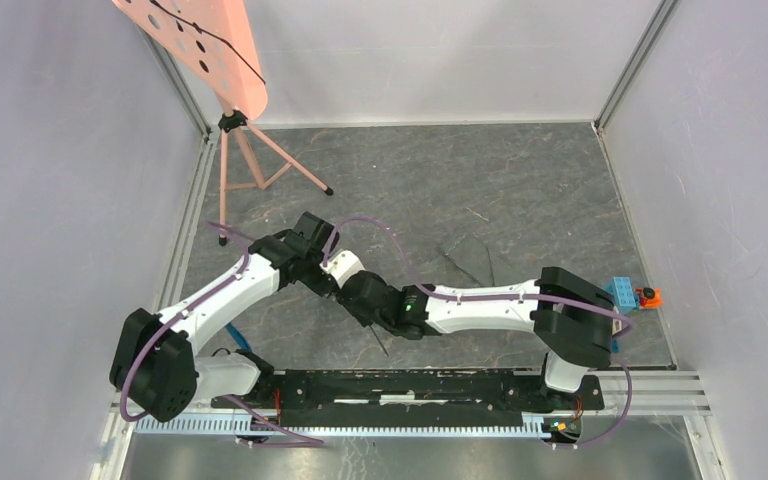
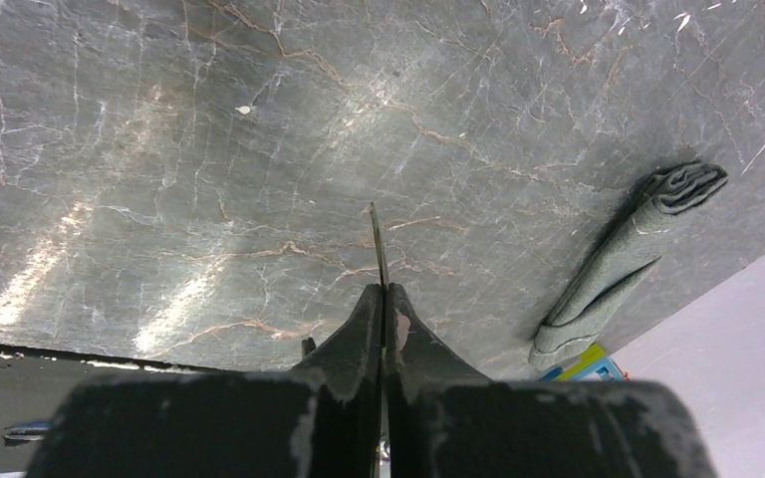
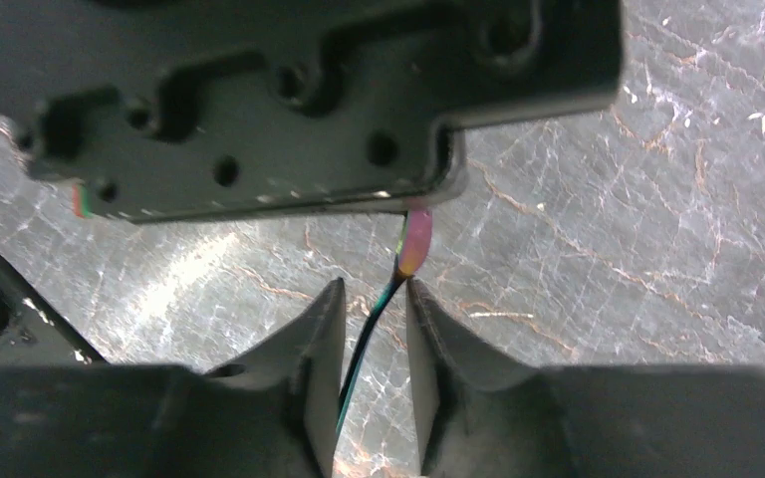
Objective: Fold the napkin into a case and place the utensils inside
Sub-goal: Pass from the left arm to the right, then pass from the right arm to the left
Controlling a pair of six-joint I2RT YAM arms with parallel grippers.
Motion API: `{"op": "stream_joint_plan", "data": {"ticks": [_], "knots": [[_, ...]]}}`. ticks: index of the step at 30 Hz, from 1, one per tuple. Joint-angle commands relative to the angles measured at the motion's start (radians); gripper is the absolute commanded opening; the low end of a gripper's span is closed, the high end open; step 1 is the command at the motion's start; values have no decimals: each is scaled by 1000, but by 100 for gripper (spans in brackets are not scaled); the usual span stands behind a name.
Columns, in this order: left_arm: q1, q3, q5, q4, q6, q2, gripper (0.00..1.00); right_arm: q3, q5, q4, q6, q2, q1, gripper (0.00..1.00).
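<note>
A thin utensil (image 2: 377, 244) is clamped edge-on between the closed fingers of the left gripper (image 2: 381, 294), above the slate floor (image 1: 520, 180) near the middle of the scene. Its slim stem, with a pink sheen at one end, is flanked by the fingers of the right gripper (image 3: 374, 294), which are set narrowly apart and not pressed onto it. The napkin (image 2: 623, 264), folded into a narrow case, is laid flat further right and farther back, well apart from both grippers.

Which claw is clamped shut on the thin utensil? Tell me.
The left claw: its fingers press together on the utensil. The right claw has its fingers apart, a gap around it.
</note>
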Motion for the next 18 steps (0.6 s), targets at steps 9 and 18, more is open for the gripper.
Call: {"op": "stream_joint_plan", "data": {"ticks": [9, 18], "knots": [[-1, 3, 12, 159, 303, -188, 76, -277, -448, 379, 51, -202, -204, 0], [0, -323, 310, 737, 502, -624, 97, -517, -1047, 916, 468, -354, -451, 0]]}}
